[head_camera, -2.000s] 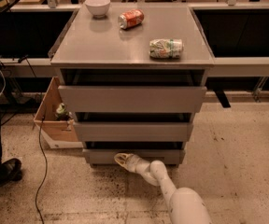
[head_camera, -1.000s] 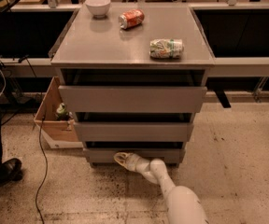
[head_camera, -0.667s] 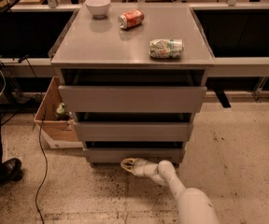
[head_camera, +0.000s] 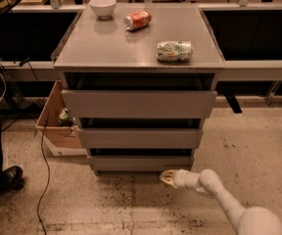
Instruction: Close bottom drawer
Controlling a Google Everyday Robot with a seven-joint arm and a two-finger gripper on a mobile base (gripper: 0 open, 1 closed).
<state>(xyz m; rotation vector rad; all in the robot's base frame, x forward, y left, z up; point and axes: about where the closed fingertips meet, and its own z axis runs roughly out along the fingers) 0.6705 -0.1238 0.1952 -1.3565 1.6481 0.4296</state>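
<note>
Camera view: bottom drawer (head_camera: 140,162) sat lowest in cabinet (head_camera: 131,43), dark gap above its front. Gripper (head_camera: 169,178) was just in front of its right half; grip state couldn't be told.

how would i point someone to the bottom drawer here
Find the grey cabinet with a white bowl on top. The bottom drawer is the lowest of its three stacked fronts, by the floor, with the robot's tool near its right end. Its front panel is the shortest of the three.
</note>
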